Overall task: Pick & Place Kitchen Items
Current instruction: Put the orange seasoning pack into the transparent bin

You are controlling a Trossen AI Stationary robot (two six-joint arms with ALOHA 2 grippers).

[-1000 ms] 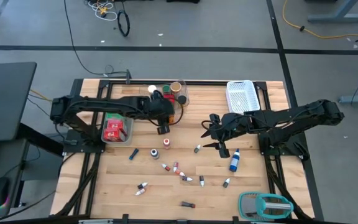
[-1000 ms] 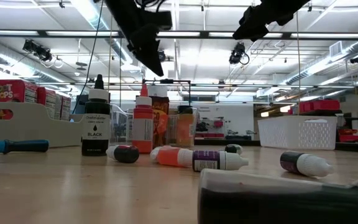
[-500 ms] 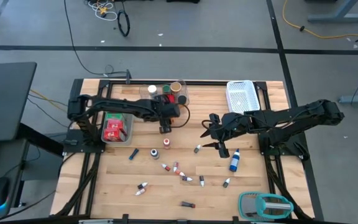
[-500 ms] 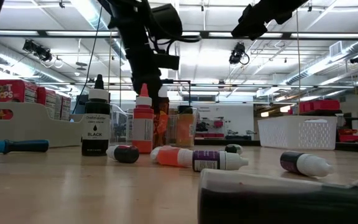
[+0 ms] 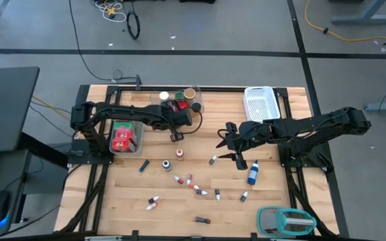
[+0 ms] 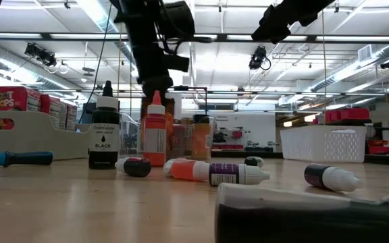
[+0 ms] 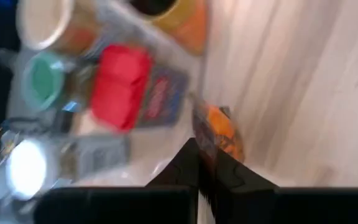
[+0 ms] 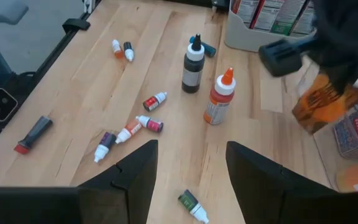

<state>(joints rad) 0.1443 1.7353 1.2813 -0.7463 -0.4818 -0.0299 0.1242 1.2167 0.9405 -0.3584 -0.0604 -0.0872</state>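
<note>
Left claw clamping orange packet, right claw spread wide

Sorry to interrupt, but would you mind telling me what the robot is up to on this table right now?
It is sorting small kitchen items. The left gripper is shut on an orange packet, which stands on the table beside the clear tray of jars. The right gripper hangs open over mid-table, holding nothing. An upright orange bottle, a black bottle and several small vials lie loose on the wood, and a blue bottle lies near the right arm.
</note>
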